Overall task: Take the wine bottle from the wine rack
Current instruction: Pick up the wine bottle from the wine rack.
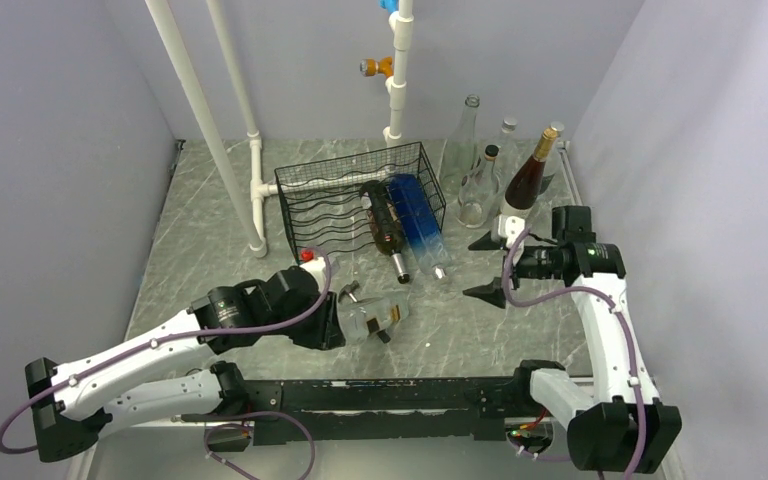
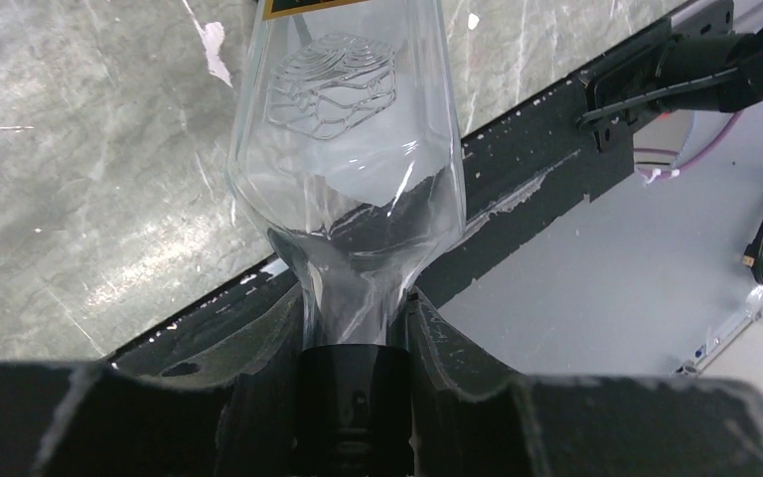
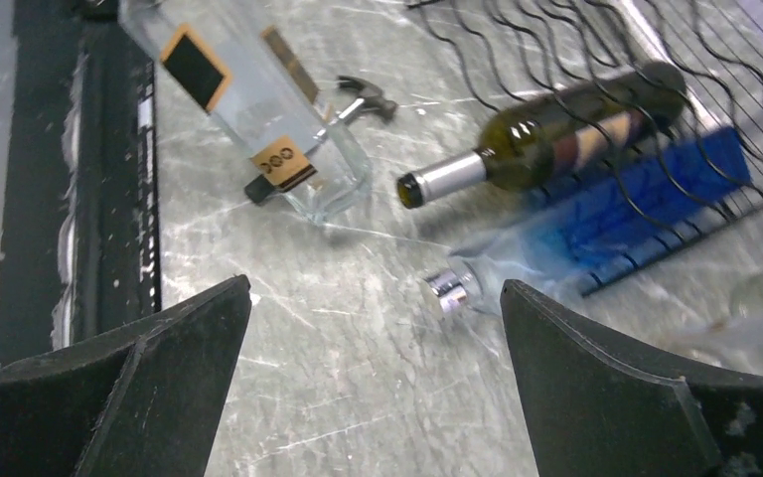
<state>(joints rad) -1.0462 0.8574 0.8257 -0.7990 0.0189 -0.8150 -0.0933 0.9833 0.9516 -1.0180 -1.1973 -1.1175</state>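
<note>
My left tool (image 2: 353, 333) is pinched tight on the neck of a clear square bottle (image 2: 348, 149). That bottle is out over the desk (image 2: 79, 179) near its front edge, well apart from the wine rack (image 1: 325, 200). My right tool (image 3: 376, 298) hangs spread wide, holding nothing. A dark green wine bottle (image 1: 384, 222) and a blue bottle (image 1: 417, 222) lie side by side in the rack, necks poking out the front.

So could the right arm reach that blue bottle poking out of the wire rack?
Probably yes. The right fingers stand open just in front of the blue bottle, whose capped neck sticks out of the wine rack toward them. The green wine bottle lies close beside it, so room is tight.
</note>
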